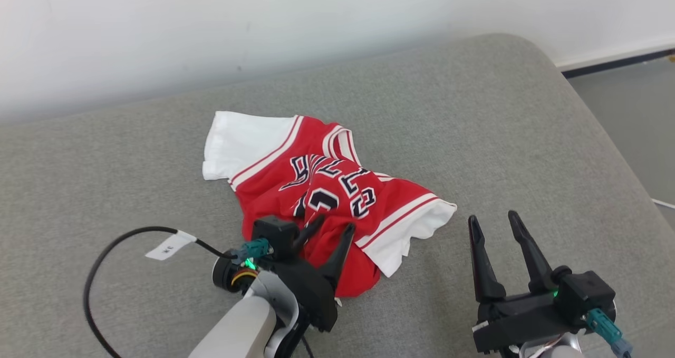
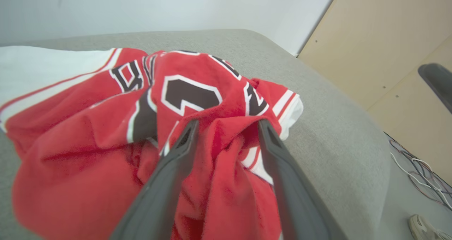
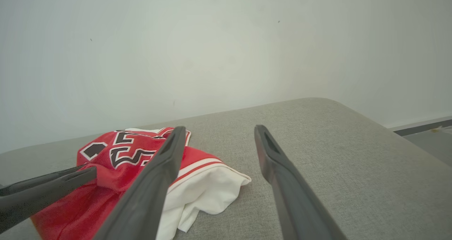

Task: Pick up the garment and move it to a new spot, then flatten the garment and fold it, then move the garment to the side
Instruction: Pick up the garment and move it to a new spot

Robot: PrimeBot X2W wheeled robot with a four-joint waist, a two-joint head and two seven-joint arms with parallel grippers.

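Item one, the garment: a red jersey with white trim and black numerals. I see it lying crumpled near the middle of the grey fabric surface, one white sleeve toward the white wall and the other toward my right. Item two, the left gripper: it is at the jersey's near edge, jaws apart, with a ridge of red cloth bunched between them in the left wrist view. Item three, the right gripper: it is just beside the jersey's white sleeve on my right, over bare grey fabric, jaws apart and holding nothing. Item four: a black cable with a white tag loops beside the left wrist.
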